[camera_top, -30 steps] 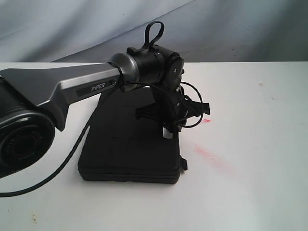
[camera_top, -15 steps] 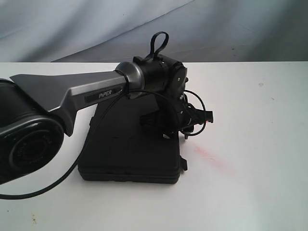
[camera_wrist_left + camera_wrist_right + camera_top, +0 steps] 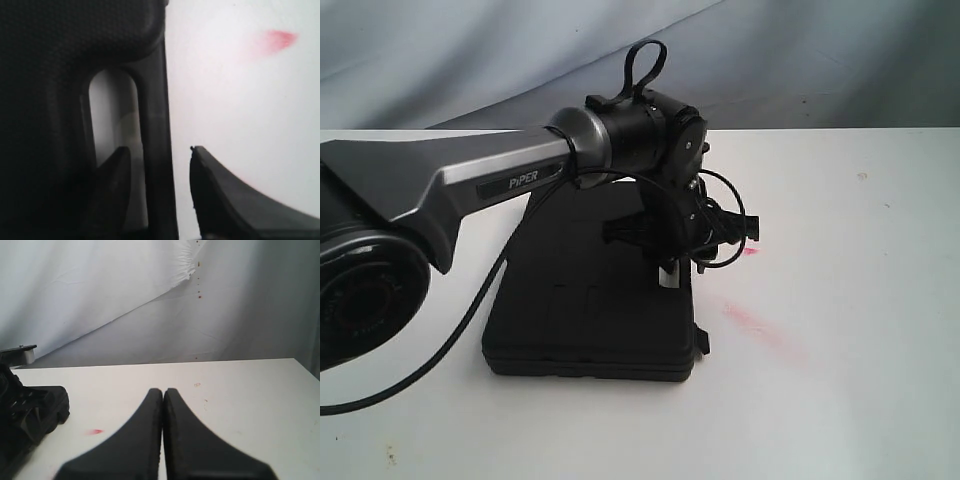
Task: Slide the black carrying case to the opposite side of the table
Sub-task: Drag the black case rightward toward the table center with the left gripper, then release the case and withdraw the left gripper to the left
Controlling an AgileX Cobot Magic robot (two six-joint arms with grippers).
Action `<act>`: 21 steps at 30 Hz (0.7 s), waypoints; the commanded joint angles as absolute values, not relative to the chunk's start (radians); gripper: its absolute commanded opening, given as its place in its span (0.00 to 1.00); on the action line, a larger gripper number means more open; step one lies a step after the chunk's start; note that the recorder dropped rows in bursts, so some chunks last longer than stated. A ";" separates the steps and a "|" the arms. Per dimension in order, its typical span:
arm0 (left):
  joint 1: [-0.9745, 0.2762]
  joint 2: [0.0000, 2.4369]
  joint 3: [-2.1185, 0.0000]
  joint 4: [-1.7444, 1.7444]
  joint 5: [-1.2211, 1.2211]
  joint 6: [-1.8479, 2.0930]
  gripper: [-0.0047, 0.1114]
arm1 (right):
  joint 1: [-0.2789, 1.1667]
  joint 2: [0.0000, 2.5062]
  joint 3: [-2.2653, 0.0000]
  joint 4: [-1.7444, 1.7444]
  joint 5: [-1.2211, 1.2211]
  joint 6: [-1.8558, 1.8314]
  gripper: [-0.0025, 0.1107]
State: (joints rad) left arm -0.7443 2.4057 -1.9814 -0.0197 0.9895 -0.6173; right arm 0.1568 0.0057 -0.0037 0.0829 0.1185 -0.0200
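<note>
Black tool case (image 3: 585, 310) lies flat on the white table (image 3: 860, 400), left of centre in the ext. view, handle side facing right. L arm (image 3: 470, 180) reaches over it from the left, w/ the L gripper (image 3: 669, 272) pointing down at the case's right edge. In the L wrist view the gripper (image 3: 157, 150) is partly open and straddles the handle bar (image 3: 154, 100). One finger (image 3: 112, 190) sits in the cut-out (image 3: 112, 110). The other finger (image 3: 220, 205) is outside over bare table, w/ a clear gap to the bar. Inner finger is close to the bar, but contact can't be told. Nothing is clamped. R gripper (image 3: 163, 435) is fully closed, fingers pressed together, empty, above the tabletop. Red smear (image 3: 760, 325) marks the table just right of the case. A smaller red mark (image 3: 750, 250) sits by the gripper's cable loop (image 3: 725, 225). Grey cloth backdrop (image 3: 800, 60) hangs behind the table.
</note>
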 commanded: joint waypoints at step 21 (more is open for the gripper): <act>-0.785 2.215 -1.981 0.058 1.011 -0.619 0.38 | 0.151 0.000 0.000 0.091 0.117 -0.023 0.02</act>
